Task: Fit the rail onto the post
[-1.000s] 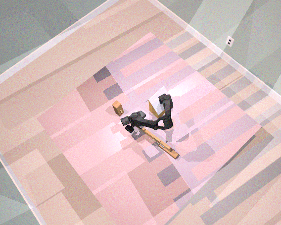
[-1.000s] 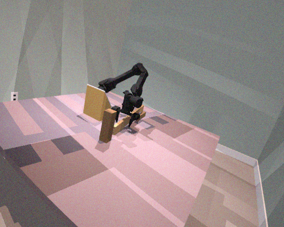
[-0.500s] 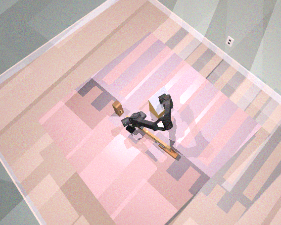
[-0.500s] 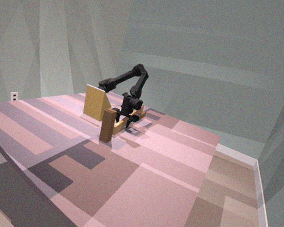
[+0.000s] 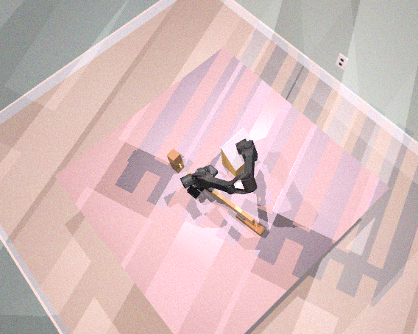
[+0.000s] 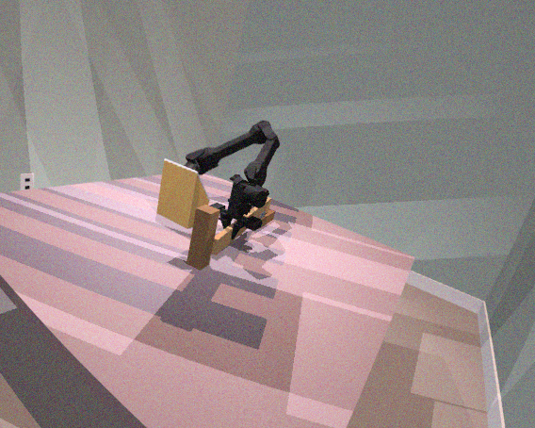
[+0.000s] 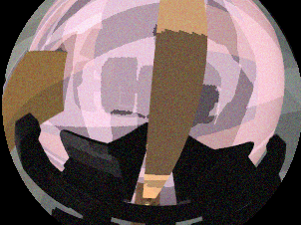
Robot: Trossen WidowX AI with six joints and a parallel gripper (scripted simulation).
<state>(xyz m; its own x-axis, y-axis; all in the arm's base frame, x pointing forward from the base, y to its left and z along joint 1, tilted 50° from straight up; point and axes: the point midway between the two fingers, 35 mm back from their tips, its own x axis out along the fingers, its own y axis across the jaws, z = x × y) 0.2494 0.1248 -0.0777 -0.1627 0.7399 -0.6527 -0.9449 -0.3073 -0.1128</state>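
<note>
One gripper (image 5: 195,189) at frame centre is clamped on the rail (image 5: 229,205) near its low end. Grasp step done; next, judged: lift and align holes with the post (image 5: 175,160) pegs.

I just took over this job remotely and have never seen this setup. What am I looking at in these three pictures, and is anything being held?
The dark jointed machine is a single robot arm with a two-fingered gripper. One picture looks down from overhead, one looks across the pink and tan patterned table from the side, and the round one comes from a camera on the wrist. On the table stand a short wooden post, a long wooden bed rail running to a low footboard block, and a tan wedge-shaped block beside the arm's base. The gripper is shut on the rail near its post end, which is not yet on the pegs.
</note>
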